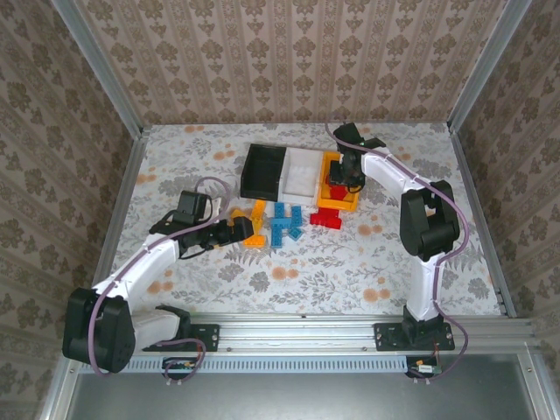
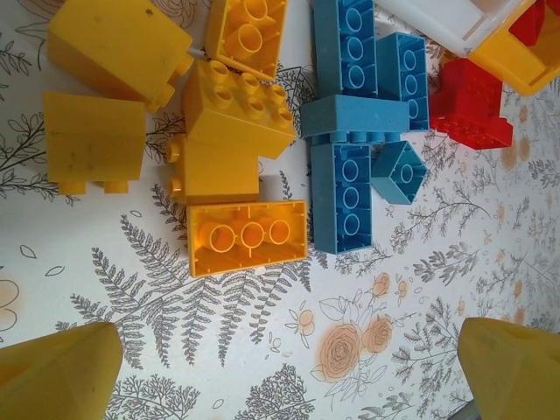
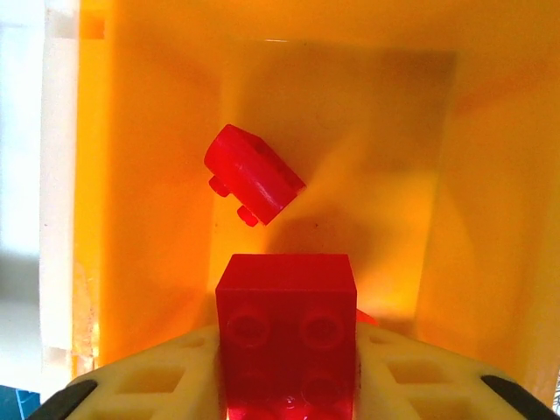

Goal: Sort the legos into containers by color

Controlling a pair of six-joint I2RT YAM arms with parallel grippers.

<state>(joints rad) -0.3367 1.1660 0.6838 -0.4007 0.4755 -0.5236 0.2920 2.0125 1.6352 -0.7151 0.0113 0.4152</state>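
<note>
The three containers stand side by side at the back: a black bin (image 1: 261, 171), a white bin (image 1: 300, 171) and an orange-yellow bin (image 1: 337, 201). My right gripper (image 3: 286, 372) hangs over the orange-yellow bin (image 3: 149, 175), shut on a red lego (image 3: 286, 315). Another red lego (image 3: 254, 173) lies on the bin's floor. Loose legos lie in front of the bins: orange-yellow ones (image 2: 248, 236), blue ones (image 2: 354, 114) and red ones (image 2: 472, 105). My left gripper (image 2: 289, 350) hovers open just short of the orange-yellow legos (image 1: 255, 223), with nothing between its fingers.
Patterned walls enclose the floral table on three sides. A metal rail (image 1: 306, 324) runs along the near edge. In the left wrist view, corners of the white bin (image 2: 437, 22) and the orange-yellow bin (image 2: 516, 66) sit beyond the red legos.
</note>
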